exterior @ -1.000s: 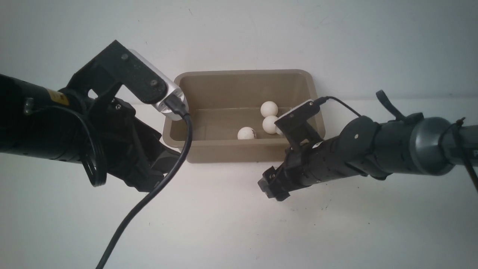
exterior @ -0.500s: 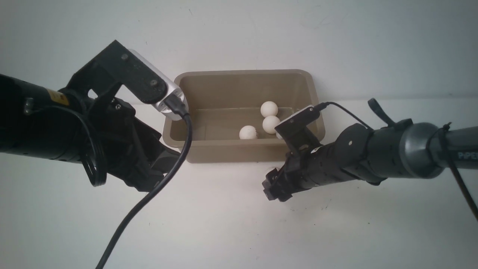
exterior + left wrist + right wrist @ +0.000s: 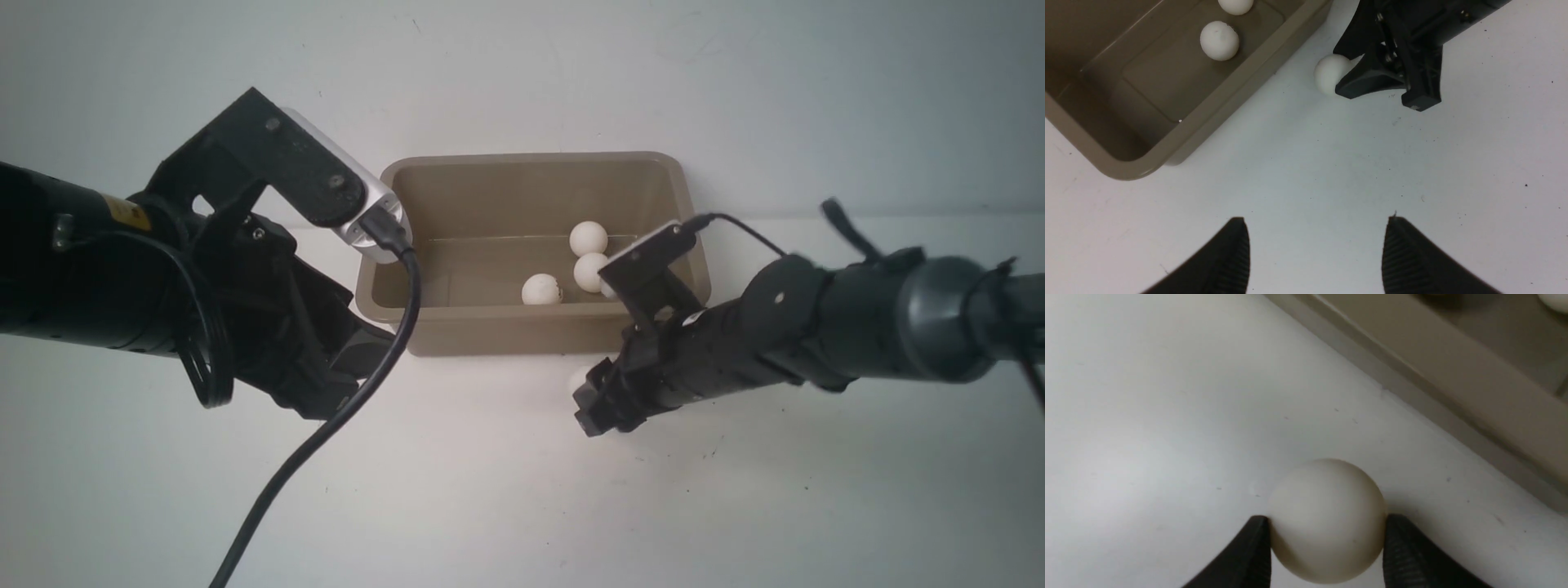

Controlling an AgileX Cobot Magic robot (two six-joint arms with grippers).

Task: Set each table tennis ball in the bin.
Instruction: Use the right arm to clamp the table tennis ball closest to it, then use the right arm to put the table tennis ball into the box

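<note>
Right arm (image 3: 816,335) jaws clamp a ball (image 3: 1327,520); left arm (image 3: 98,269) jaws hover parted

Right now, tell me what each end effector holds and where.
Right end effector: a table tennis ball, pinched at opposite sides, just outside the bin. Left end effector: open, nothing held.

In the front view, the lower half of the table (image 3: 506,506) lies bare, crossed only by a black cable (image 3: 326,441) at lower left. The bin (image 3: 490,335) stands at centre, its mouth open from above. White balls (image 3: 542,289) take up the right half of its floor, and the left half is free. The right hand (image 3: 1326,539), clamped on a ball (image 3: 1329,73), blocks the strip just before the bin's near wall at right. The left hand (image 3: 1316,228), fingers apart, crowds the bin's near left corner.
</note>
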